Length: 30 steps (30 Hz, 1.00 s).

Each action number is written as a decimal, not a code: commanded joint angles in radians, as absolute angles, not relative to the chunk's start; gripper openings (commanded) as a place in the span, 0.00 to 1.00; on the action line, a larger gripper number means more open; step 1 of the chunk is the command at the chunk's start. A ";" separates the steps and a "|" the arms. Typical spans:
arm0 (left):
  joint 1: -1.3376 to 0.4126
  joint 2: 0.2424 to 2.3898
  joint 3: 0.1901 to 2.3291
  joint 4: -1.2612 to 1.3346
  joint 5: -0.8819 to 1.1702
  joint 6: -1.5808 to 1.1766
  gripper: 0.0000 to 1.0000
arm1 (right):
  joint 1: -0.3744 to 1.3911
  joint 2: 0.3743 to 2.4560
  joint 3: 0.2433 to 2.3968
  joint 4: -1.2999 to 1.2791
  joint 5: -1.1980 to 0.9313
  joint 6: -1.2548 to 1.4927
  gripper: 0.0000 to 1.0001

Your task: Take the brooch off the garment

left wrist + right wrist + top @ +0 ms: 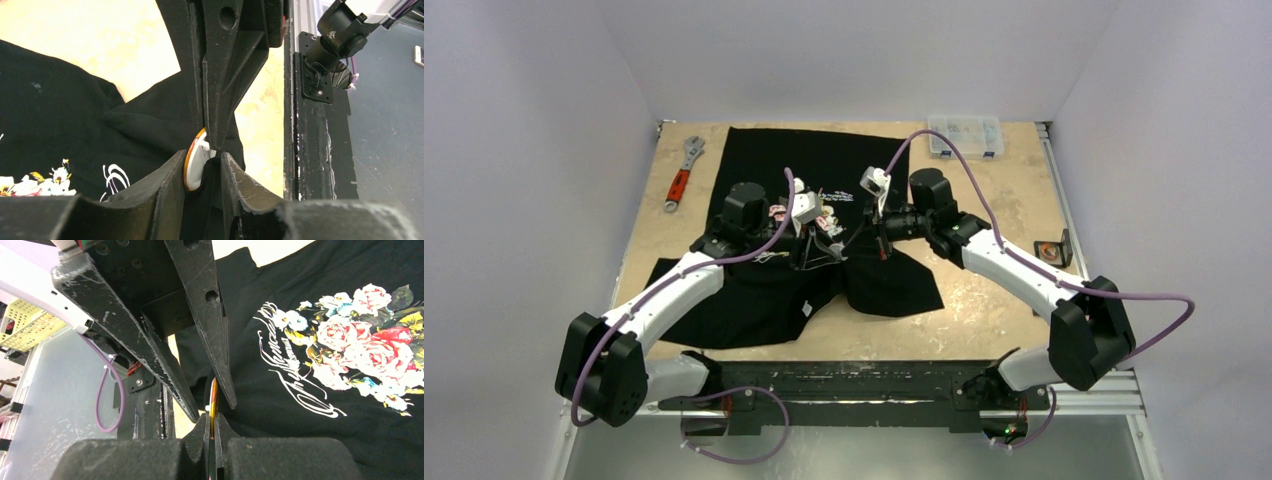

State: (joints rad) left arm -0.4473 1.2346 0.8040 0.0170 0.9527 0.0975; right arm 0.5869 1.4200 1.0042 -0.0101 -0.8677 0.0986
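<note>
The garment (824,165), a black T-shirt with a rose print (365,350), lies spread on the table. The brooch (195,162) is a round disc with an orange rim and a white back, seen edge-on, standing up from a raised fold of cloth. My right gripper (213,426) is shut on the brooch's (213,400) edge. My left gripper (202,172) reaches in from the other side. Its jaws are narrowly apart, with the brooch against one finger and black cloth filling the rest of the gap. Both grippers meet at mid-shirt (836,243).
A red-handled wrench (682,175) lies at the table's far left. A clear compartment box (965,135) stands at the far right. A small black and orange object (1054,250) sits at the right edge. The black front rail (310,150) is close by.
</note>
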 commanded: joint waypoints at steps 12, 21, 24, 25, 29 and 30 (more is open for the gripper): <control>-0.454 1.273 0.830 0.186 0.839 -0.190 0.18 | 0.584 1.375 1.017 0.028 -0.905 0.092 0.00; -0.448 1.307 0.862 0.114 0.726 -0.290 0.12 | 0.584 1.345 0.990 0.027 -0.874 0.083 0.00; -0.448 1.305 0.866 0.084 0.701 -0.299 0.13 | 0.584 1.332 0.984 0.022 -0.824 0.071 0.00; -0.448 1.305 0.868 0.072 0.690 -0.302 0.13 | 0.583 1.327 0.980 0.022 -0.806 0.066 0.00; -0.446 1.311 0.873 0.027 0.662 -0.307 0.14 | 0.583 1.312 0.963 0.034 -0.775 0.064 0.00; -0.446 1.313 0.874 0.022 0.665 -0.305 0.15 | 0.584 1.311 0.961 0.037 -0.777 0.067 0.00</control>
